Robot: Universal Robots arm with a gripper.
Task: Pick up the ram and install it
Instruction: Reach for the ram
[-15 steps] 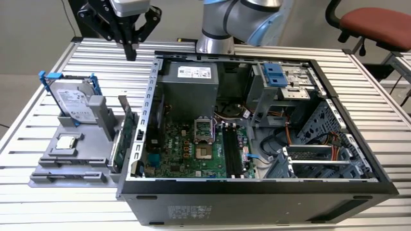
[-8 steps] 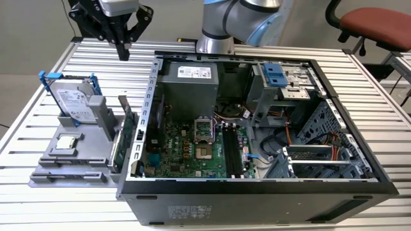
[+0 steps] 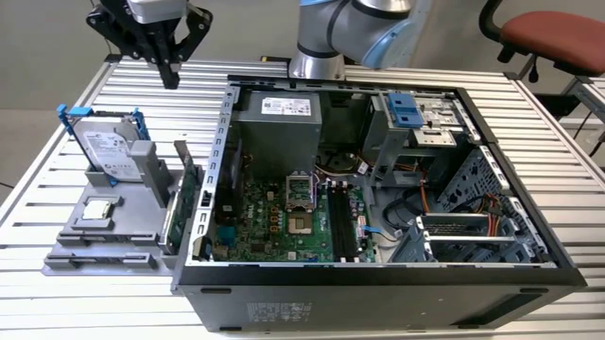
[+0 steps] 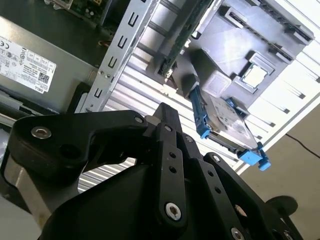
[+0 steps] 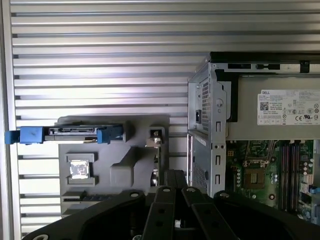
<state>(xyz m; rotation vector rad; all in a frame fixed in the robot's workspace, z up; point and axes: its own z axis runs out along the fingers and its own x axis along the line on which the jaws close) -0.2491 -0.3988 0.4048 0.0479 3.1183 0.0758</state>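
My gripper [image 3: 171, 82] hangs high over the slatted table, behind the grey parts holder [image 3: 123, 234] and to the exterior view's left of the open computer case [image 3: 378, 276]. Its black fingers are pressed together with nothing between them, as both wrist views also show [image 5: 175, 173] [image 4: 163, 107]. In the first wrist view a thin dark stick that looks like the ram [image 5: 85, 196] stands edge-up in a slot of the holder, below the processor chip [image 5: 80, 169]. The motherboard's long black slots [image 3: 342, 223] lie inside the case.
The holder also carries a silver hard drive in a blue frame [image 3: 106, 152] and a green expansion card with a metal bracket [image 3: 180, 198], right beside the case wall. The arm's base [image 3: 317, 64] stands behind the case. A red chair [image 3: 553, 32] is at the far right.
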